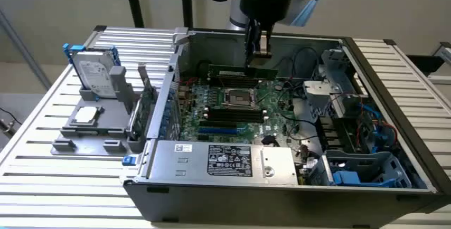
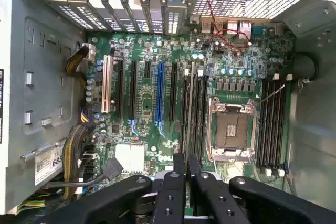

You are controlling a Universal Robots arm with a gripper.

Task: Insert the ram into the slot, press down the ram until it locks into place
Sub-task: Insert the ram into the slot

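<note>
As the arm points straight down over the case (image 1: 282,197), its tool (image 1: 259,56) pinches the ram (image 1: 240,72).

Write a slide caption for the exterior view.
Gripper holds the ram above the motherboard inside an open computer case.

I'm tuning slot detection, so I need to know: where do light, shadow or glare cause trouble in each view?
Exterior view: even light, slatted table bright, case interior shaded behind the ram held by the gripper. Wrist view: glare washes out the vent grille; the black slots read dark against the motherboard.
</note>
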